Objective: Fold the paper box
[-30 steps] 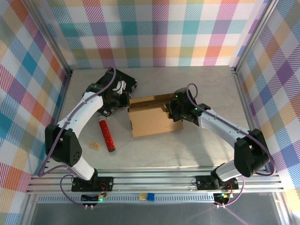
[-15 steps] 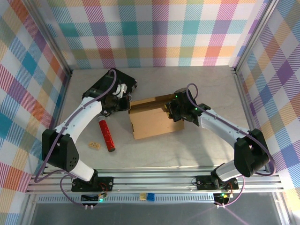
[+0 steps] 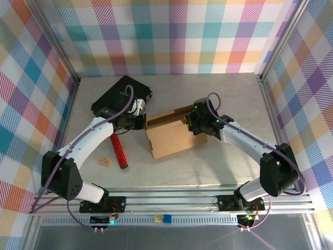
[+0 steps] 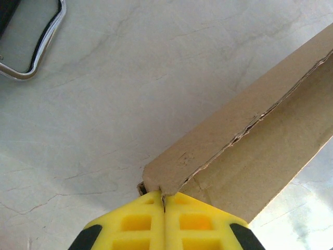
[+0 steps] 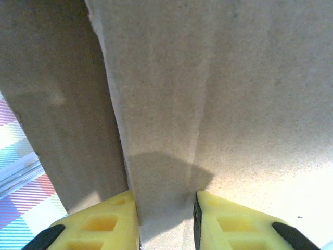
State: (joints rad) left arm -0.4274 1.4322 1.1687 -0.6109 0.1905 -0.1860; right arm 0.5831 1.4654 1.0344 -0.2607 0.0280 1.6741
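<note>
The paper box (image 3: 171, 136) is a brown cardboard sheet, partly folded, lying mid-table with a raised back wall. My left gripper (image 3: 139, 119) is at the box's back left corner. In the left wrist view its yellow fingertips (image 4: 151, 200) are pressed together, and my left gripper (image 4: 164, 195) touches the corner of the cardboard wall (image 4: 234, 130). My right gripper (image 3: 193, 125) is at the box's right end. In the right wrist view my right gripper (image 5: 166, 200) has a cardboard panel (image 5: 208, 94) filling the gap between its yellow fingers.
A black flat case (image 3: 120, 94) with a metal handle (image 4: 39, 49) lies behind the left gripper. A red tube (image 3: 119, 151) and a small tan block (image 3: 105, 162) lie to the box's left. Plaid walls surround the table on three sides.
My left gripper has moved toward the near side, to the box's back left corner. The box has shifted and turned slightly. The right gripper has stayed on the box.
</note>
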